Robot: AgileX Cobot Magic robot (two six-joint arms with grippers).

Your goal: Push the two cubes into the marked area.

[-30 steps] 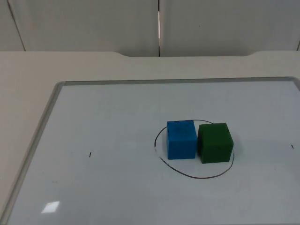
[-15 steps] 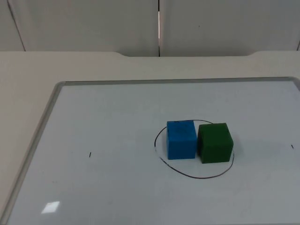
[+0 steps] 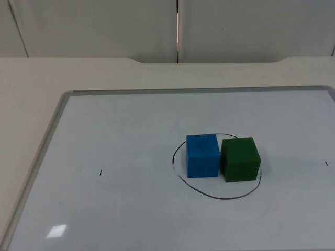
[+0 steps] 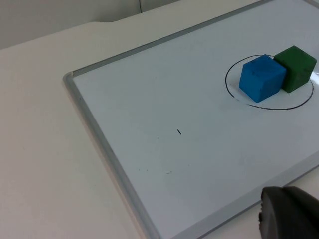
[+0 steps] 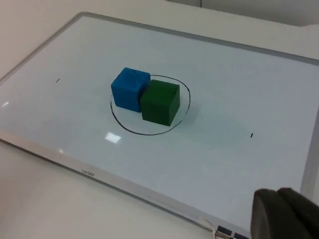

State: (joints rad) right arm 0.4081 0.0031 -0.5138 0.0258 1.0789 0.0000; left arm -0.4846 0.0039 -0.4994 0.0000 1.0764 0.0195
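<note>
Blue cube (image 3: 202, 155) and green cube (image 3: 239, 159) side by side, touching, both inside drawn black oval (image 3: 215, 196) on whiteboard (image 3: 131, 130). Blue cube's left edge close to oval line; probably just inside. Whiteboard lies flat on table top (image 3: 31, 104), grey frame around it. Small black tick marks (image 3: 100, 172) on board, well apart from cubes. Nothing between cubes and board edges.

Left gripper (image 4: 289, 214) off board's near edge, well apart from cubes; right gripper (image 5: 281, 214) likewise. Jaws of both shut.
</note>
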